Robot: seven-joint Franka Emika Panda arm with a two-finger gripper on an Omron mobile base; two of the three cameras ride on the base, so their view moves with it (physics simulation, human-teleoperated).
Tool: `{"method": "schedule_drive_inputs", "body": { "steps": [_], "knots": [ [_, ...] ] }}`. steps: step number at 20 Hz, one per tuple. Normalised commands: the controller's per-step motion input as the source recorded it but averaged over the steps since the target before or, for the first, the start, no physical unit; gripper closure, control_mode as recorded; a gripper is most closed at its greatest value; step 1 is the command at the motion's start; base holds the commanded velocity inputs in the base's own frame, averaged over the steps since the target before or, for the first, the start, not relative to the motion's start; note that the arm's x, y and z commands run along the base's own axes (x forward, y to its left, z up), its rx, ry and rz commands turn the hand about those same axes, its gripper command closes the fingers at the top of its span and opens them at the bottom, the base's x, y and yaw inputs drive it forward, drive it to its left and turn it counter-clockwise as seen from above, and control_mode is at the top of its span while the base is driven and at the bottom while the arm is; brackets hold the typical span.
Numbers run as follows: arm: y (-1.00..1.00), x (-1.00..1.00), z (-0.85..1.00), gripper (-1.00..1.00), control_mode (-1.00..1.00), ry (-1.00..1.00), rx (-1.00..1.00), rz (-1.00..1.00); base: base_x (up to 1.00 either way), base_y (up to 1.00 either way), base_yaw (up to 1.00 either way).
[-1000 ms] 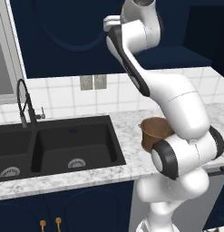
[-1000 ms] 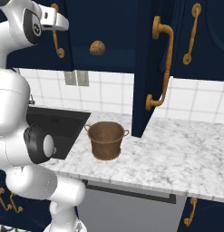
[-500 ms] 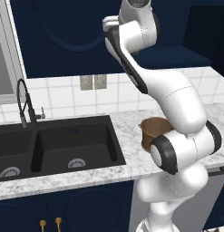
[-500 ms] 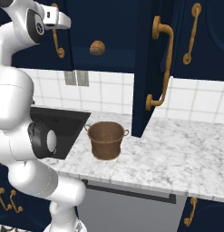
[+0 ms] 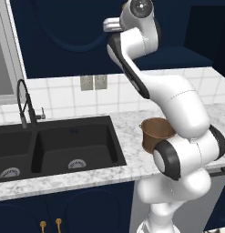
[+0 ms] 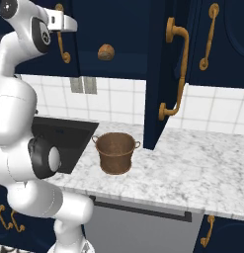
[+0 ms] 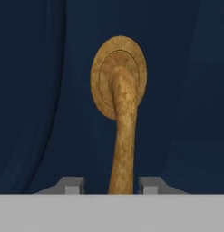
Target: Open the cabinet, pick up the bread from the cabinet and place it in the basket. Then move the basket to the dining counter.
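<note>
Cabinet, bread and basket lie as they did a second ago, and the arm's pose is almost the same.

Hand view: the gripper straddles the left door's brass handle. One finger tip rises on each side of it. A strip of navy door shows between the bar and each tip, so the jaws stand apart and no contact is seen. The bar's long axis runs up the frame to a round brass mounting disc set flat on the door.

Right base view: the basket stands upright on the marble counter, just beside the black sink, with its mouth facing up. Beyond it the right cabinet door is swung open and seen nearly edge-on. Its lower edge hangs over the counter behind the basket. Its long brass handle runs vertically. The bread rests inside the open cabinet, above and well apart from the basket. It is a rounded lump with no clear long axis. At upper left the gripper sits at the upper end of the left door's handle, which also runs vertically.

Left base view: the left door is closed above the sink and the faucet. The basket shows partly behind the arm.
</note>
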Motion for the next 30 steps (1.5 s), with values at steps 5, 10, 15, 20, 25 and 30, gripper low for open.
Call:
{"method": "schedule_drive_inputs", "body": {
  "steps": [5,10,15,20,25,30],
  "knots": [
    [0.16,-0.02,0.0,1.0,-1.0,0.01,-0.01,-0.02,0.0,0.0,0.0],
    [0.59,-0.76,0.0,1.0,-1.0,0.0,-0.02,-0.18,0.0,0.0,0.0],
    [0.82,-1.0,0.0,1.0,-1.0,0.0,-0.02,-0.19,0.0,0.0,0.0],
    [0.65,-1.0,0.11,1.0,-1.0,0.0,0.0,-0.14,0.0,0.0,0.0],
    [0.79,-1.0,0.07,1.0,-1.0,0.0,0.0,-0.1,0.0,0.0,0.0],
    [1.0,-1.0,0.0,1.0,-1.0,0.0,-0.13,-0.01,0.0,0.0,0.0]
  ]
}}
